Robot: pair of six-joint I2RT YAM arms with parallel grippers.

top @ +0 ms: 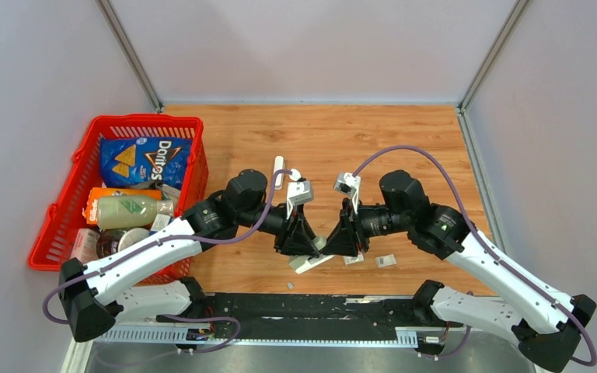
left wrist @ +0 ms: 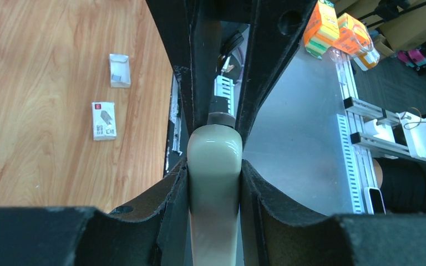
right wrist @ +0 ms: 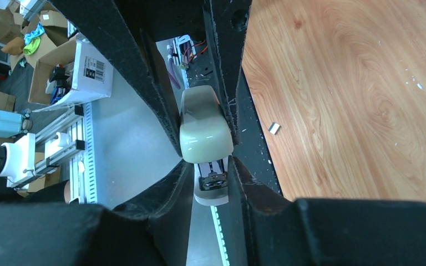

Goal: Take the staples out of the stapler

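Wood-grain table (top: 404, 155); left gripper (left wrist: 213, 169), right gripper (right wrist: 208, 160) clamp glossy cream stapler (left wrist: 213, 221).

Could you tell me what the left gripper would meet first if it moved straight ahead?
The left gripper grips the stapler. Pushed further, it would probably bump the right gripper, which faces it closely on that same stapler.

Left pincer (top: 301, 245), right pincer (top: 346, 245), both at stapler (top: 312, 263)
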